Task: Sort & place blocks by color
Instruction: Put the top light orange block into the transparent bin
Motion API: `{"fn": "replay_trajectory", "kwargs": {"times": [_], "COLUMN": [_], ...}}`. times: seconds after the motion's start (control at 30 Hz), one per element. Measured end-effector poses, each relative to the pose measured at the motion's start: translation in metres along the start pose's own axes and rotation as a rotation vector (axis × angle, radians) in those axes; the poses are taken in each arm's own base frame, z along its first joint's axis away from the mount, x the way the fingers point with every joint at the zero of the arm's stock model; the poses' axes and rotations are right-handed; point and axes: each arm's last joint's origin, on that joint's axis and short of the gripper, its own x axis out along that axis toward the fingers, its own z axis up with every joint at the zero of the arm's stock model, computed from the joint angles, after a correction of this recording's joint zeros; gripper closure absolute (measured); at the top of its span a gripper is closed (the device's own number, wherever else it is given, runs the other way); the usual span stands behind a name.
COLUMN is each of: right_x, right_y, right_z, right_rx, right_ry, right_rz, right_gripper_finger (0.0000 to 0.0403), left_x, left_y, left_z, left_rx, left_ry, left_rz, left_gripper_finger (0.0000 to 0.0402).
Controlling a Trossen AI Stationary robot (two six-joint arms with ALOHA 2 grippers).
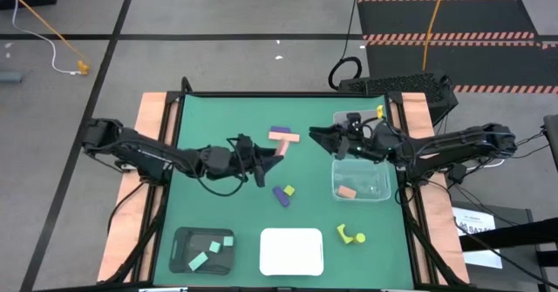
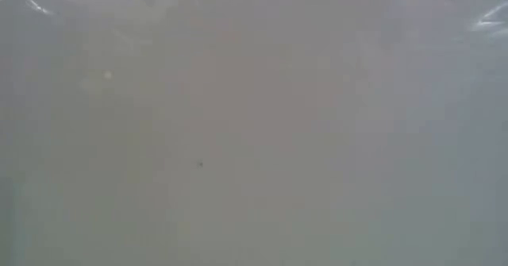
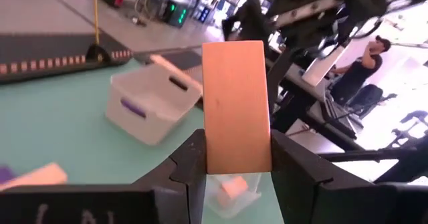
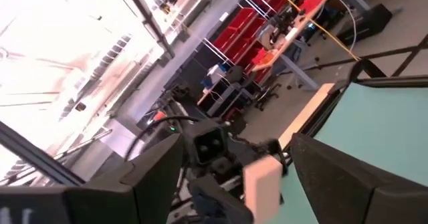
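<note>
My left gripper [image 1: 272, 152] hangs over the table's middle, shut on a salmon-orange block [image 3: 235, 103]. My right gripper [image 1: 316, 133] stands open just right of it, above the table, holding nothing. A salmon bar [image 1: 284, 138] lies on the mat against a purple block [image 1: 279, 131]. One more purple block lies nearer the front, and yellow blocks [image 1: 350, 234] at the front right. A clear tray [image 1: 381, 190] holds one salmon block [image 1: 346, 191]. A black tray [image 1: 183, 240] holds mint green blocks [image 1: 212, 250]. The low view shows only flat grey. My left gripper pinches the salmon-orange block's near end [image 3: 234, 158] between its two fingers [image 3: 190, 170]. The fingers lie level, coming from the table's left. The block stands out lengthwise past the fingertips, lifted clear of the mat.
A white tray [image 1: 292, 250] sits at the front middle. A second clear bin [image 3: 154, 103] with a purple block [image 3: 132, 107] inside stands at the far right. The two grippers are close together over the middle. A person [image 3: 361, 67] stands in the room beyond the table.
</note>
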Motion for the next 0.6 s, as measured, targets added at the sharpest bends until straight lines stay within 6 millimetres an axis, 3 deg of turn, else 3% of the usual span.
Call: {"fn": "replay_trajectory", "kwargs": {"times": [0.3, 0.6], "right_x": [0.015, 0.032], "right_y": [-0.014, -0.019], "right_z": [-0.016, -0.024], "right_rx": [0.081, 0.049], "right_ry": [0.033, -0.037], "right_rz": [-0.052, -0.049], "right_gripper_finger": [0.0143, 0.0149], "left_x": [0.01, 0.016], "left_y": [-0.017, -0.015], "left_z": [0.029, 0.044], "left_rx": [0.181, 0.225], "left_ry": [-0.051, 0.005], "left_rz": [0.149, 0.251], "left_gripper_finger": [0.0273, 0.0273]}}
